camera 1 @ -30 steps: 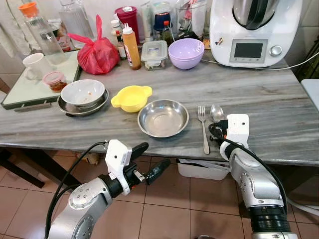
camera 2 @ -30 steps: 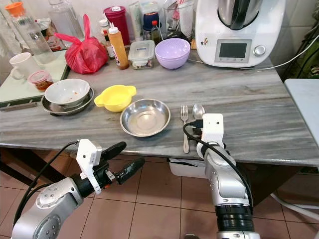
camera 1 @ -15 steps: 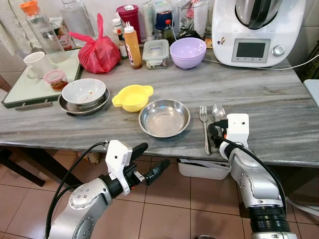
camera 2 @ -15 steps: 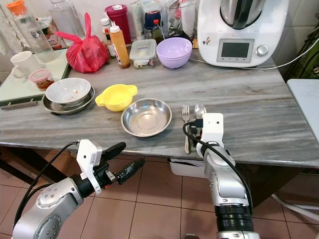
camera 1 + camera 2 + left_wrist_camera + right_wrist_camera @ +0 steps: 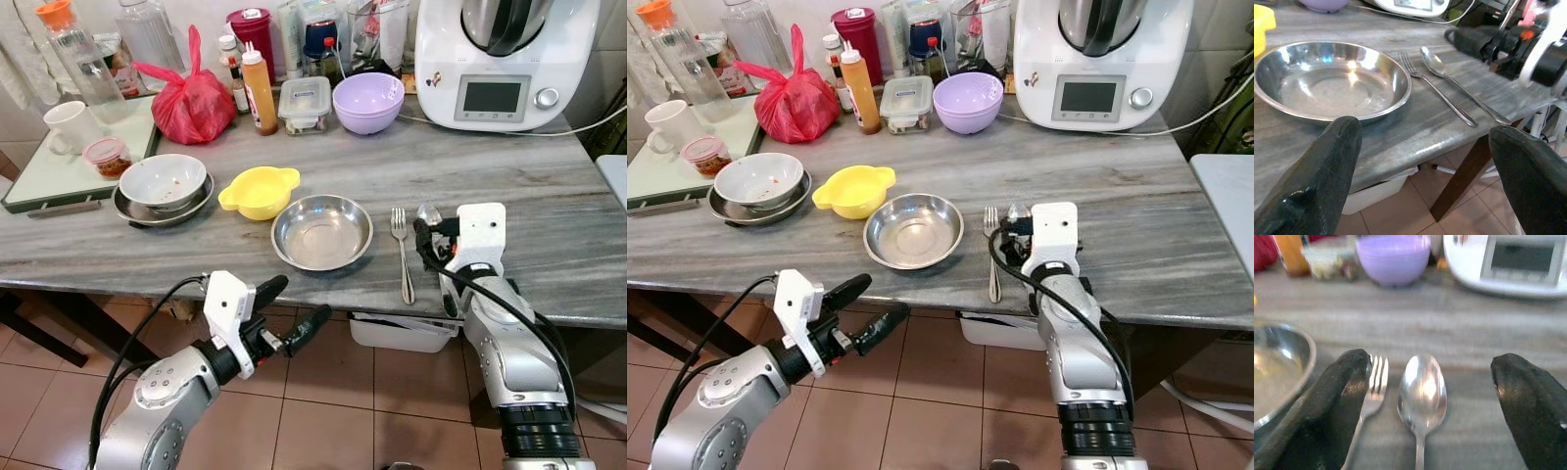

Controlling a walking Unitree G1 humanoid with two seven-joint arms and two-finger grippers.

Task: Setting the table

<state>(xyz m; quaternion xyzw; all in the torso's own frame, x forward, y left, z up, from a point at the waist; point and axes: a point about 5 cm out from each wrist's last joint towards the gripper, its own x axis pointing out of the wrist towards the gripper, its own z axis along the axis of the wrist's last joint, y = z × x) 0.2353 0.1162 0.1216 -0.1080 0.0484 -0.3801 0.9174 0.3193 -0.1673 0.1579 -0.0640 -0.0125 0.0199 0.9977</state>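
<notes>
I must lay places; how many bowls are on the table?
4: steel bowl beside the fork, yellow bowl left of it, white bowl on a plate, purple bowl at back.

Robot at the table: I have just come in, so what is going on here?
The robot stands at a grey marble table that is being set. A steel bowl lies near the front edge, with a fork and a spoon side by side to its right. The right gripper hovers low over the spoon with fingers open, holding nothing. The left gripper hangs open just off the table edge, in front of the bowl. Unrelated kitchen items crowd the back.
</notes>
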